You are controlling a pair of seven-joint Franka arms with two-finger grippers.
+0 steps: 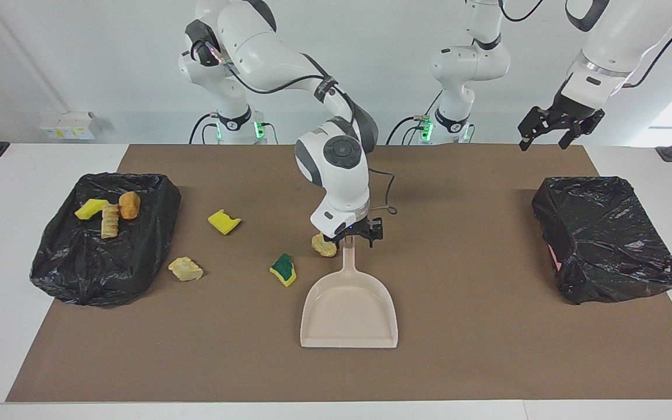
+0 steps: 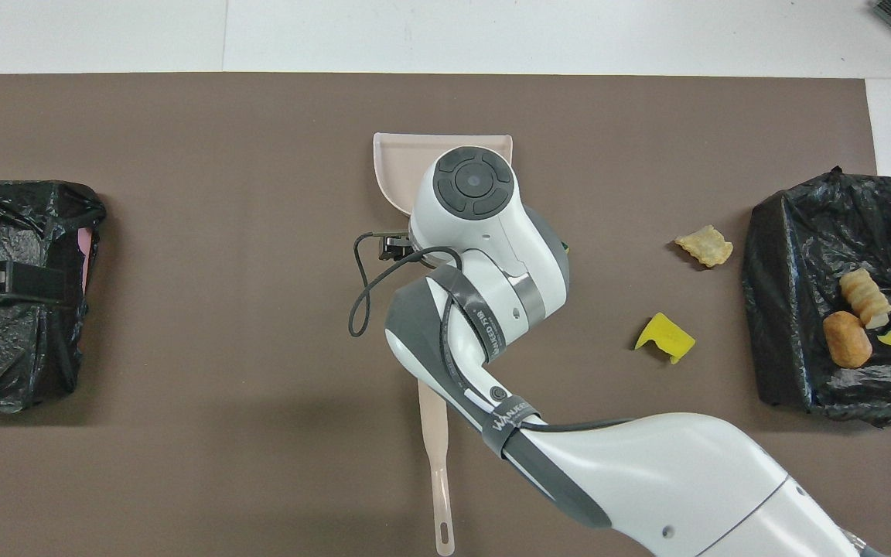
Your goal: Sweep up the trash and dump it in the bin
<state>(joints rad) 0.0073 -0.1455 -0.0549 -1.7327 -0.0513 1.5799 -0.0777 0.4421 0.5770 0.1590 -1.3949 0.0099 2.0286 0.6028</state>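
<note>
Now | right gripper point(image 1: 354, 240) wide over dustpan point(image 1: 349, 309) handle | left gripper point(image 1: 552, 129) open, waiting | advice: lift straight, fetch brush point(image 2: 436, 456).

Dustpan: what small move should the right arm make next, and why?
Probably lift the right arm straight up off the dustpan: its jaws stand open over the handle and the pan lies flat on the mat. That frees it for the brush, as chunks like the green-and-yellow one lie loose.

Your arms are glossy white with dark grey joint caps; a black cable loops just above the right gripper point(image 1: 352, 238), itself black.
</note>
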